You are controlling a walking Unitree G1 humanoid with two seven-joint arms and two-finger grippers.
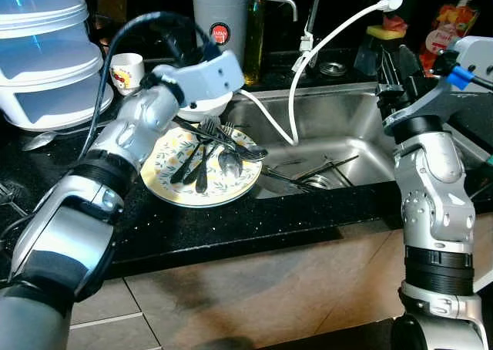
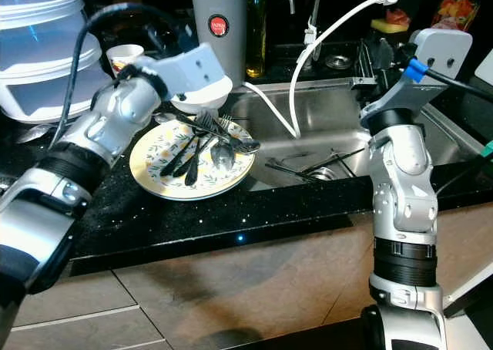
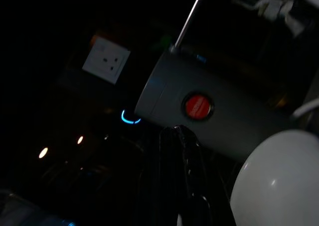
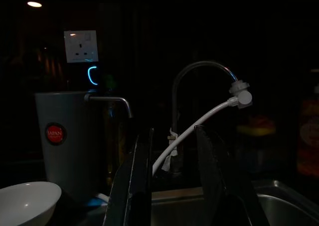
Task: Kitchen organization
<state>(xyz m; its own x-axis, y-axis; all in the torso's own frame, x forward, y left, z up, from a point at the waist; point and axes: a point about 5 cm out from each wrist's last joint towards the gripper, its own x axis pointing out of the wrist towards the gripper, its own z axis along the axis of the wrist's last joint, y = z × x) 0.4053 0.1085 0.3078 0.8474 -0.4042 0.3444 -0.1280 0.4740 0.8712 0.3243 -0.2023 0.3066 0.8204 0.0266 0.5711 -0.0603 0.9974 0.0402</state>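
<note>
The left gripper is hovering above the white bowl on the black counter, its fingers looking pressed together, just behind the patterned plate. Forks and spoons are lying piled on that plate (more cutlery is sitting in the steel sink). The right gripper is hanging over the sink with fingers apart, facing the tap with the white hose

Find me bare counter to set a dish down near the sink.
Free: black counter strip in front of the floral plate and sink. Crowded: plate piled with cutlery, white bowl behind, left gripper above.
</note>
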